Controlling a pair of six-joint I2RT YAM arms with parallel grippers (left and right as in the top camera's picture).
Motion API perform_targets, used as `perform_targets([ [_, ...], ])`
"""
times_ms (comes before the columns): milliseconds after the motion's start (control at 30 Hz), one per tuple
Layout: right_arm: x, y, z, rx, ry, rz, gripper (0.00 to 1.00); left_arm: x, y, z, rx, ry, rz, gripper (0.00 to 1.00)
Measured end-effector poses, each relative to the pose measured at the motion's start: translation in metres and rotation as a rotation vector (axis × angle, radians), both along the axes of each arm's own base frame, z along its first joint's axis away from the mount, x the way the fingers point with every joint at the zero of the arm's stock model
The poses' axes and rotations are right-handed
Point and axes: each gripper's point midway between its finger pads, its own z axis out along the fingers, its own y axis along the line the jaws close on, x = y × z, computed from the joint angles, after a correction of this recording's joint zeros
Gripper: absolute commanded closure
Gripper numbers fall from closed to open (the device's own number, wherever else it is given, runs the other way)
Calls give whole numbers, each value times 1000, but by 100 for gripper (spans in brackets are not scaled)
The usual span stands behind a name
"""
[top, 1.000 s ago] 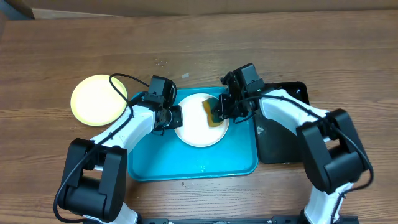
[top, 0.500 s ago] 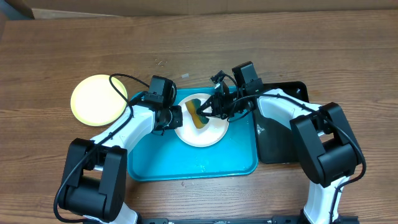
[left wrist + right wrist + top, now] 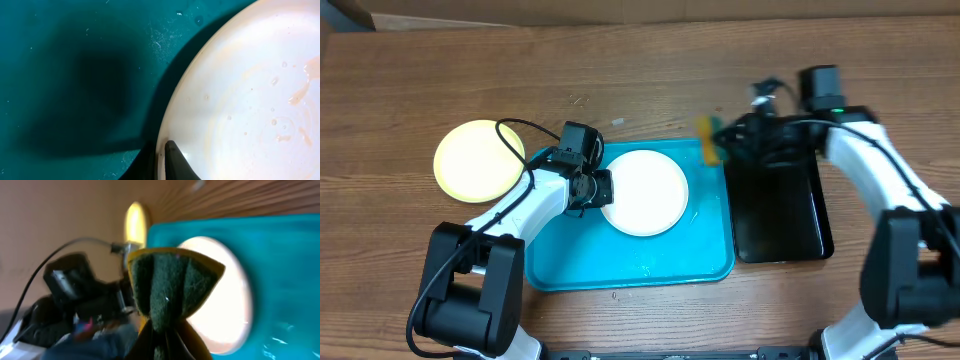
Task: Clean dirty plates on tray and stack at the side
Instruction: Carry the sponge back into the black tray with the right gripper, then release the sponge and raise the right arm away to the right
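Left fingers point(image 3: 598, 188) are pinched closed on the left rim of the white plate point(image 3: 643, 192), which lies flat in the far middle of the turquoise tray point(image 3: 620, 262). The plate's round face is wet, with small droplets and faint orange streaks. Right fingers point(image 3: 728, 134) are squeezed tight on a yellow-and-green sponge point(image 3: 707, 138), folded in the pinch at the tray's far right corner, apart from the plate and beside the black tray point(image 3: 778, 215). A pale yellow plate point(image 3: 478, 160) lies on the table point(image 3: 420, 60), left of the tray.
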Motion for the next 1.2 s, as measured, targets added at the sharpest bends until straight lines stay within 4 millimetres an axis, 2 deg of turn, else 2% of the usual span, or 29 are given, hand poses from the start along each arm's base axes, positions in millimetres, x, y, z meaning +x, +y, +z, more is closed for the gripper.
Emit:
perform_targets([
  [67,-1,-25,-11,-90,40,-60,96,0,0,0,0,0,0,88],
  [200,-8,-80,-51,-369,130,-171,96,0,0,0,0,0,0,87],
  [267,-9,-99,-63,-485,139,-199,96,0,0,0,0,0,0,86],
  [400,-13,-124,-78,-654,149,-225,96,0,0,0,0,0,0,86],
  [567,-14,-137,-85,-778,143,-233,96,0,0,0,0,0,0,85],
  [633,-14,-140,-86,-801,143,-237,89,0,0,0,0,0,0,84],
  [800,-14,-144,-87,-830,139,-234,86,0,0,0,0,0,0,84],
  [833,-15,-144,-87,-832,141,-233,85,0,0,0,0,0,0,83],
  [900,-15,-145,-87,-837,141,-234,75,0,0,0,0,0,0,83],
  [967,-15,-146,-87,-840,143,-238,67,0,0,0,0,0,0,78],
  [1033,-14,-146,-87,-844,141,-237,60,0,0,0,2,-1,-7,58],
  [1067,-15,-146,-87,-845,142,-235,57,0,0,0,1,-1,-7,51],
  [1200,-18,-150,-80,-849,166,-232,46,0,0,0,0,0,-4,50],
])
